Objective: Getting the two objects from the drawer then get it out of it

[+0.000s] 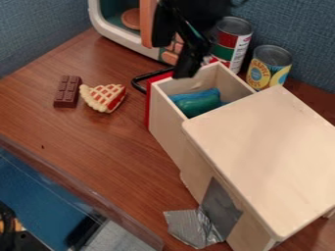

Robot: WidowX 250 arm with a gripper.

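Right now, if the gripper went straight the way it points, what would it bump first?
Probably the drawer, at or just inside its front end; how high the gripper hangs above it is hard to tell.

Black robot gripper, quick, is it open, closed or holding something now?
Black gripper, by the pale wooden drawer: can't tell whether it's open, closed or holding anything.

- And there's an open lane on the tabletop [98, 142], along its near edge!
- Two cans [268, 66] crowd behind the drawer [167, 127]!
- Cabinet roof [262, 147] covers its inner end!
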